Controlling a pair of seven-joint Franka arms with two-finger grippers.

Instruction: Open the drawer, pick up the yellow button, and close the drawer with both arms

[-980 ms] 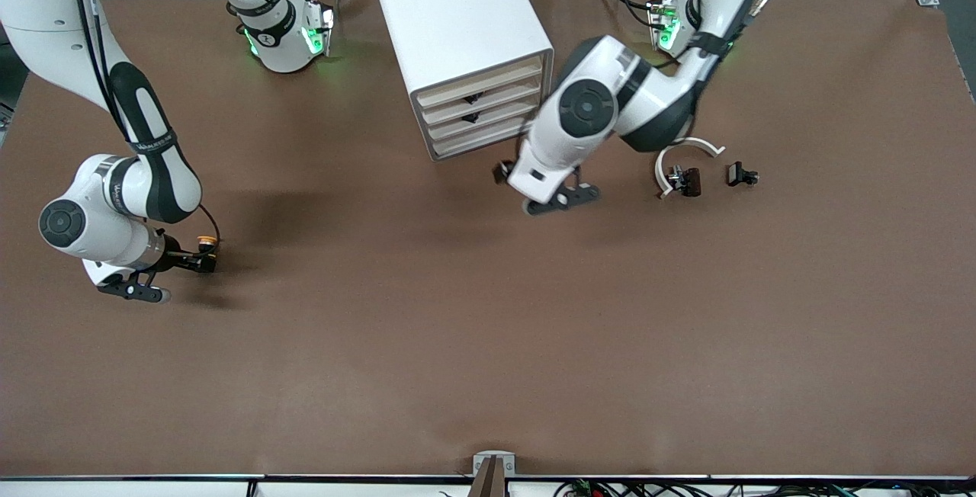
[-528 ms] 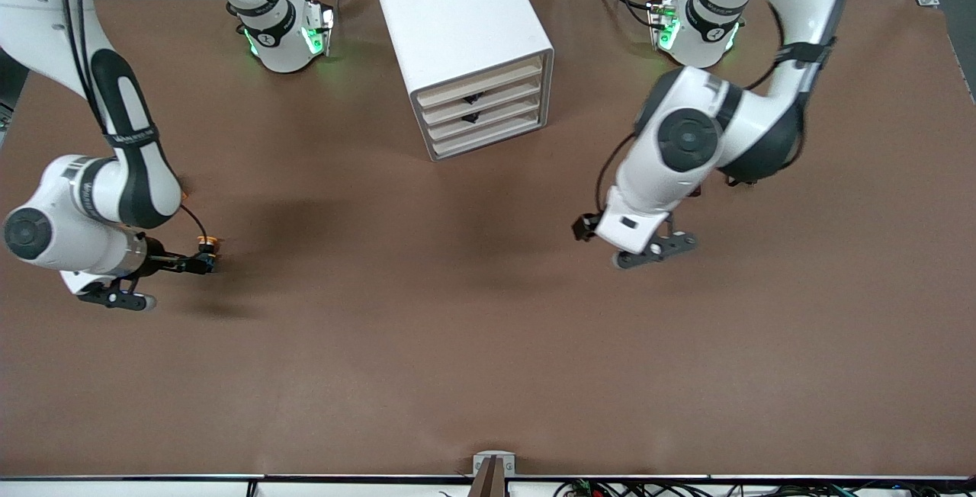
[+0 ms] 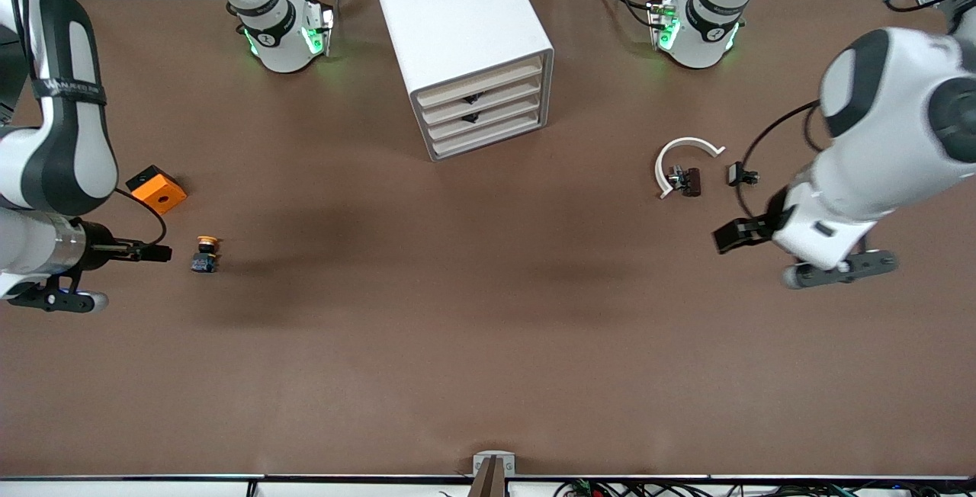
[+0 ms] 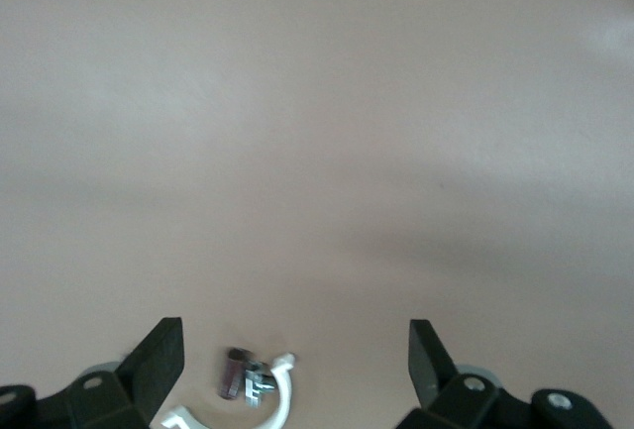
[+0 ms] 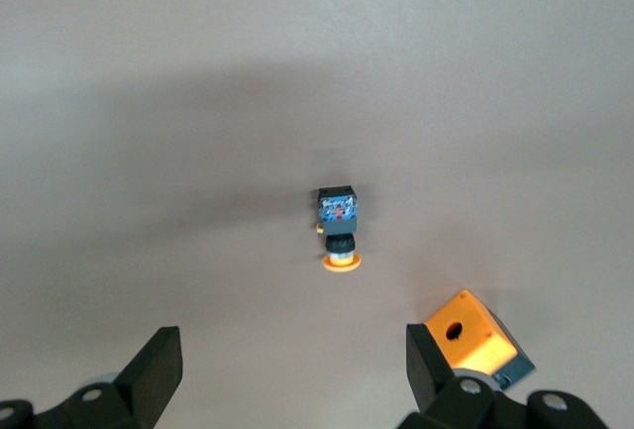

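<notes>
Brown table, white drawer cabinet between the two arm bases. We see all four drawer fronts flush, so closing looks done. The button lies on the table toward the right arm's end, nearer the front camera than the orange block. The right gripper hangs just beside it, fingers apart, holding nothing. The left gripper, also spread and empty, is over the table near the white clip. We judge little remains.
</notes>
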